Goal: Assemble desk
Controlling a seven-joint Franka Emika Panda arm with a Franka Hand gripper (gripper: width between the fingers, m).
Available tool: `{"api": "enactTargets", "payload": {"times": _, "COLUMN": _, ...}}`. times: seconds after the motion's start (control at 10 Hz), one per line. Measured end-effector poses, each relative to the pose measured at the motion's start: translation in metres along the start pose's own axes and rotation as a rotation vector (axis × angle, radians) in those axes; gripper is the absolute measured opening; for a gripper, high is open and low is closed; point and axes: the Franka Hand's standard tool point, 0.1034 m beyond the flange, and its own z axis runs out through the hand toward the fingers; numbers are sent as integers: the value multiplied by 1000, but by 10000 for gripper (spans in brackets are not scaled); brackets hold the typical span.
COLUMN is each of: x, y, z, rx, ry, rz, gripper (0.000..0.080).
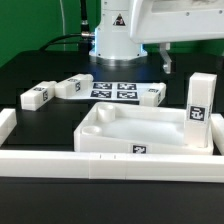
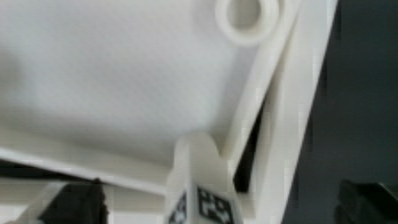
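Tabletop (image 1: 105,140) sits against border wall (image 1: 60,166), likely for bracing; one leg (image 1: 198,105) stands upright at its corner. My gripper (image 1: 166,64) hangs wide, empty.

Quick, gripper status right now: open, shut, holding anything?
Gripper: open, jaws wide apart, holding nothing; the wrist view shows the white tabletop close beneath it.

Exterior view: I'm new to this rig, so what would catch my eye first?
The white tabletop lies rim-up in the foreground, one leg block standing upright at its end on the exterior view's right. Three other leg blocks lie flat behind it, beside the marker board.
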Motion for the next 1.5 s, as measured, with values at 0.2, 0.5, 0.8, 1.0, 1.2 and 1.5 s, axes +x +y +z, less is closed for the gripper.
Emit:
{"api": "enactTargets", "payload": {"times": 0.2, "x": -11, "y": 0, "z": 1, "rx": -4, "ry": 5, "rz": -15, "gripper": 649}}
{"api": "enactTargets", "payload": {"times": 0.5, "x": -9, "y": 0, "z": 1, "rx": -3, "ry": 5, "rz": -14, "gripper": 649}}
{"api": "enactTargets", "payload": {"times": 0.8, "x": -9, "y": 0, "z": 2, "rx": -3, "ry": 4, "rz": -13, "gripper": 649}}
{"api": "enactTargets", "payload": {"times": 1.0, "x": -19, "y": 2, "z": 3, "rx": 4, "ry": -7, "rz": 16, "gripper": 649}}
{"api": "enactTargets", "payload": {"times": 1.2, "x": -39, "y": 17, "z": 4, "rx": 10, "ry": -28, "rz": 61, "gripper": 649}}
{"api": "enactTargets", "payload": {"times": 1.5, "x": -39, "y": 16, "z": 5, "rx": 10, "ry": -29, "rz": 71, "gripper": 649}}
